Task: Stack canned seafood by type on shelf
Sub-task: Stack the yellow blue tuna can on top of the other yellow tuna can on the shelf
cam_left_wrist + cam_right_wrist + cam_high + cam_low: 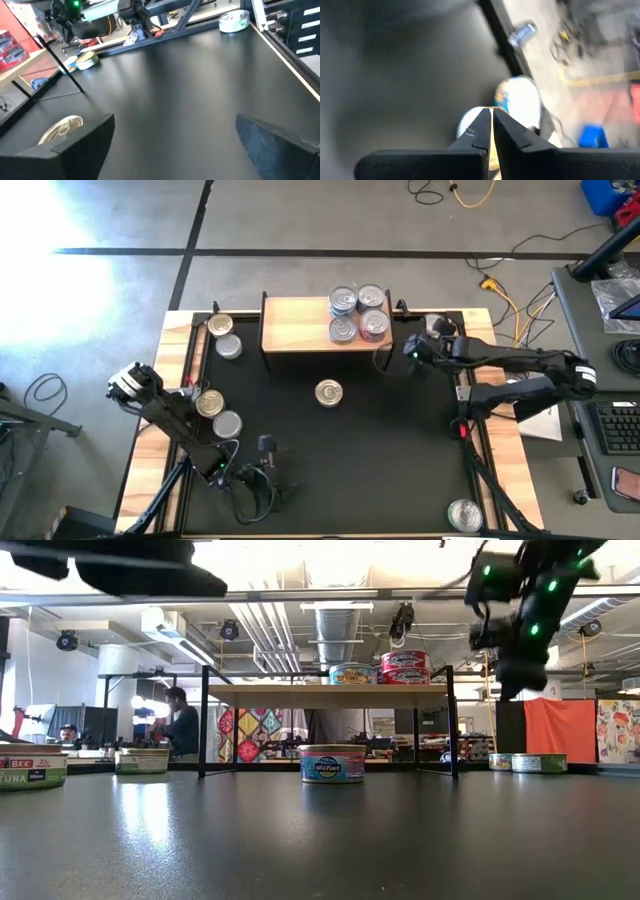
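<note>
My right pincer (408, 348) hangs clenched and empty just off the right end of the shelf (296, 325), above two tins (517, 102) lying at the table's (380, 450) far right corner. To its left, several tins (358, 314) are grouped on the shelf's right half, some stacked. One gold-lidded tin (328, 392) sits on the table in front of the shelf. My left pincer (262, 446) waits released near the front left; two tins (218, 413) lie just to its left, two more (223, 336) at the far left corner, and one (464, 514) at the front right.
</note>
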Motion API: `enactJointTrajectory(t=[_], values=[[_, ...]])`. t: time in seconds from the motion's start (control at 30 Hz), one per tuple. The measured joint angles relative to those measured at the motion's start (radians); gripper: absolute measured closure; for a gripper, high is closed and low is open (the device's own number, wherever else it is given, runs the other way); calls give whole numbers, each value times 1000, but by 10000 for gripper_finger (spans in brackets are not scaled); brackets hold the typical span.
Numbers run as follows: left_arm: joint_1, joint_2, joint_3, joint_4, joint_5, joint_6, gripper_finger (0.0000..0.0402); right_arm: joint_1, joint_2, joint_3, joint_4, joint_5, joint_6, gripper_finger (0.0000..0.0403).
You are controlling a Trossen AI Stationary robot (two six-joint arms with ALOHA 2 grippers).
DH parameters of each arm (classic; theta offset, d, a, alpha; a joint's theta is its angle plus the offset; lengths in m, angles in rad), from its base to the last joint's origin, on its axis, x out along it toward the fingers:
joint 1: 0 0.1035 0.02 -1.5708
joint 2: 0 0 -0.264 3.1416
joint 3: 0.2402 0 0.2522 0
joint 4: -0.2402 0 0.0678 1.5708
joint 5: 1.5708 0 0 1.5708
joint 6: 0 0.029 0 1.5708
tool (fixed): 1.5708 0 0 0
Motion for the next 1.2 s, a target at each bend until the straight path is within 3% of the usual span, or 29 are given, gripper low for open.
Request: enactJointTrajectory(t=[0.1, 0.23, 0.4, 0.53, 0.83, 0.93, 1.0, 1.07, 1.2], values=[[3, 0, -17, -1, 1, -20, 3, -92, 7, -39, 79, -28, -59, 390], [4, 0, -23, -1, 2, -34, 3, -209, -17, -102, 262, -206, -105, 390], [4, 0, -23, 0, 3, -45, 3, -371, -21, -139, 362, -226, 76, 390], [4, 0, -23, -2, 3, -58, 3, -422, -26, -146, 396, -257, 210, 390], [4, 0, -23, -1, 5, -72, 3, -438, -13, -150, 591, -253, 718, 390], [4, 0, -23, -1, 6, -72, 3, -441, -3, -151, 646, -311, 972, 390], [4, 0, -23, -1, 6, -71, 3, -441, 8, -152, 703, -346, 1036, 390], [4, 0, -23, -1, 6, -64, 3, -439, 25, -152, 737, -312, 1076, 390], [7, 0, -23, -1, 6, -33, 3, -441, 79, -159, 692, -164, 1418, 390]])
